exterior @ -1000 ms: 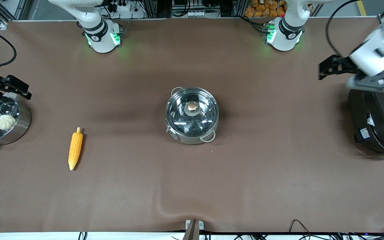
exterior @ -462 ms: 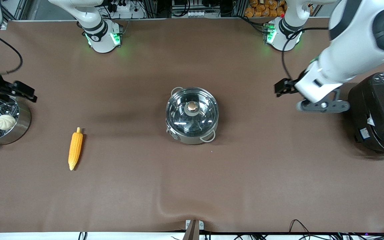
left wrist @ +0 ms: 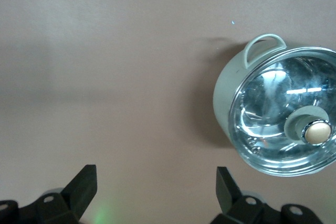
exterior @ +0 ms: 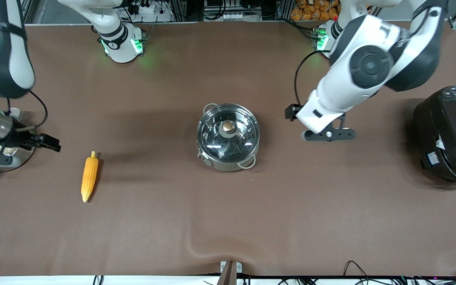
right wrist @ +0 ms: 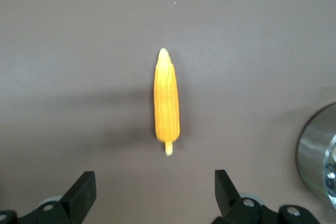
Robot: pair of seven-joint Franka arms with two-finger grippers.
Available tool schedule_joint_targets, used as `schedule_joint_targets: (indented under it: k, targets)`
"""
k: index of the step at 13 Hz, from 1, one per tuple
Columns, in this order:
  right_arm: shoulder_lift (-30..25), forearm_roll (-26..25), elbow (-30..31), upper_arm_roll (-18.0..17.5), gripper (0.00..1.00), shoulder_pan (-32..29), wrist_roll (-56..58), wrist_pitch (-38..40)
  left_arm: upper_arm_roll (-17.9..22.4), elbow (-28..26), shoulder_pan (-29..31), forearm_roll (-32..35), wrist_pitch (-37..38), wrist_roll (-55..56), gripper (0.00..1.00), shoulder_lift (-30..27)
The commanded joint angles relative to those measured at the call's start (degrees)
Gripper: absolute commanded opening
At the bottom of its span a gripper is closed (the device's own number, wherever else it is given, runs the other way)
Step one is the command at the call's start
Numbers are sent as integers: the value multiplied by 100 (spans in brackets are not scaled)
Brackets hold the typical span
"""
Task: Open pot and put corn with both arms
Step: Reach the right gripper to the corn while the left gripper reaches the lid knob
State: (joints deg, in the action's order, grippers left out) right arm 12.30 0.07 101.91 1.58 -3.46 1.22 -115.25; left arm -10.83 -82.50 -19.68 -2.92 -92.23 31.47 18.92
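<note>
The steel pot [exterior: 228, 158] stands mid-table with its glass lid [exterior: 212, 136] and copper knob [exterior: 228, 126] on it. The corn [exterior: 89, 176] lies on the brown cloth toward the right arm's end, a little nearer the front camera than the pot. My left gripper [exterior: 293, 113] hangs open and empty over the cloth beside the pot, toward the left arm's end. In the left wrist view, the left gripper [left wrist: 156, 192] is wide open and the pot [left wrist: 231, 103] is off to one side. My right gripper [exterior: 50, 142] is open and empty, between the steamer pot and the corn. In the right wrist view, the right gripper [right wrist: 155, 192] is open, still well above and short of the corn [right wrist: 167, 103].
A steel steamer pot [exterior: 24, 157] sits at the right arm's end, mostly hidden under the right arm; its wall shows in the right wrist view [right wrist: 315, 150]. A big black rice cooker [exterior: 449, 134] stands at the left arm's end.
The left arm swung from over the rice cooker toward the pot. The right gripper moved from over the steamer pot toward the corn. Pot and corn have not moved.
</note>
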Motion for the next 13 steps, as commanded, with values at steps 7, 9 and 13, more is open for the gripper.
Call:
schedule_joint_targets:
  k: [7,9,13]
  targets:
    - [1159,-42,576,-53,100,-111,274,-1965,73,454,-1370,389,-637,1774,100,789]
    - [1396,-42,585,-53,100,-94,274,-2264,90,454,-1740,659,-883,2019,100,903]
    - [1976,-42,585,-53,100,-67,274,-2897,81,463,-2022,1135,-1596,2373,100,1298]
